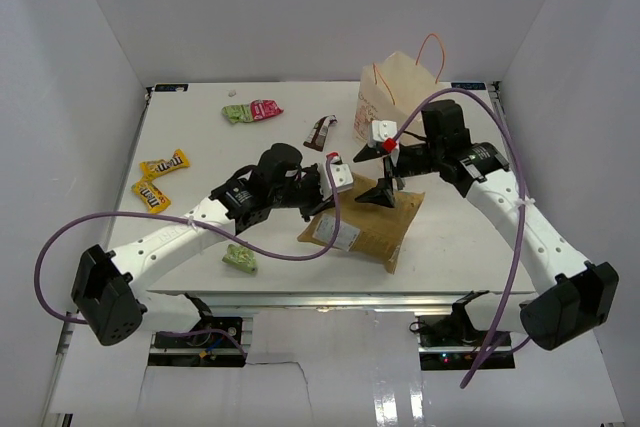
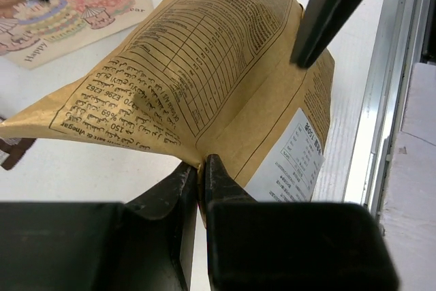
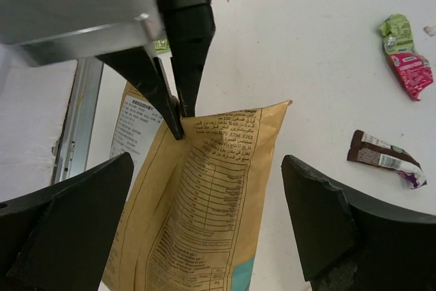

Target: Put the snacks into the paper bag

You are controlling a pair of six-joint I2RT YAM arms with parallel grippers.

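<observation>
The large tan chip bag (image 1: 362, 227) is held up in the air by one edge, over the front middle of the table. My left gripper (image 1: 328, 199) is shut on that lifted edge (image 2: 201, 168). My right gripper (image 1: 378, 195) is open and hangs over the chip bag (image 3: 204, 202), one finger on each side and neither touching it. The cream paper bag (image 1: 400, 87) stands upright at the back right, and its printed side shows in the left wrist view (image 2: 68, 5). Two yellow M&M's packets (image 1: 165, 163) (image 1: 150, 193) lie at the left.
Green (image 1: 236, 113) and pink-red (image 1: 266, 109) packets lie at the back. A dark brown packet (image 1: 321, 131) lies left of the paper bag. A pale green packet (image 1: 240, 259) lies near the front edge under my left arm. White walls enclose the table.
</observation>
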